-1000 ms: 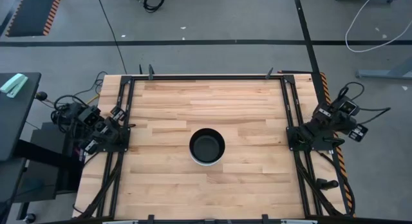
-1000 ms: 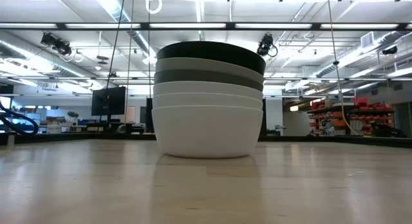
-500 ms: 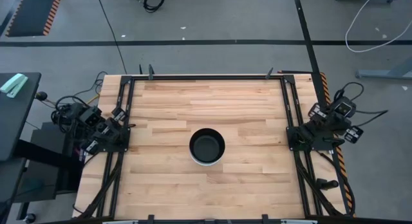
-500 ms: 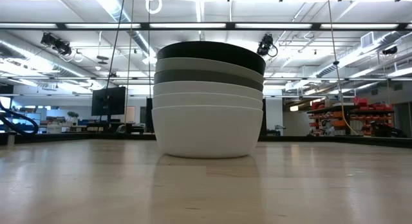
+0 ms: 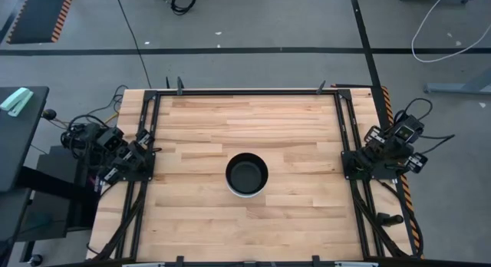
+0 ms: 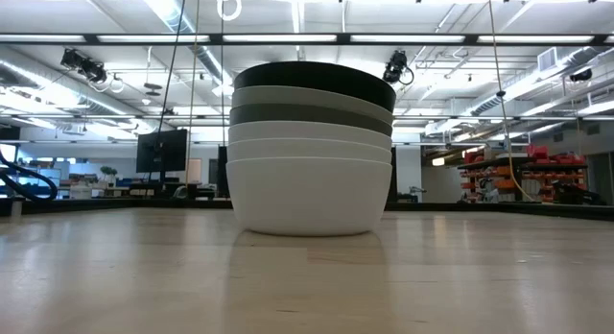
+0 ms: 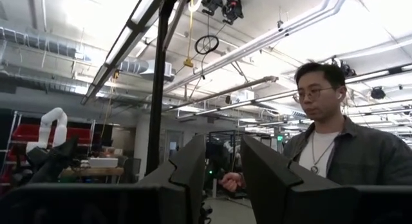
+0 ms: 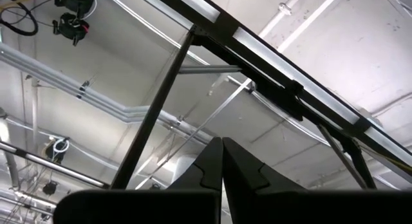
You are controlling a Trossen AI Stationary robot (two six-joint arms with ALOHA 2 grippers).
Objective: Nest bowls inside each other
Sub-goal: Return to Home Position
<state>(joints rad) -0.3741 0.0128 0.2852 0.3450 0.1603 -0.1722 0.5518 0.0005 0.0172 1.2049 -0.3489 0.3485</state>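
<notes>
The bowls point(image 6: 309, 152) stand nested; only homing remains (nothing to grasp): left pincer point(image 7: 223, 143) slightly parted, right pincer point(image 8: 222, 143) closed, both empty.

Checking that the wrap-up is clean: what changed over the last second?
The right arm drew in slightly toward its base at the table's right edge. Nothing was gripped or released. The bowl stack stayed mid-table, black bowl on top, and the left arm hardly moved.
</notes>
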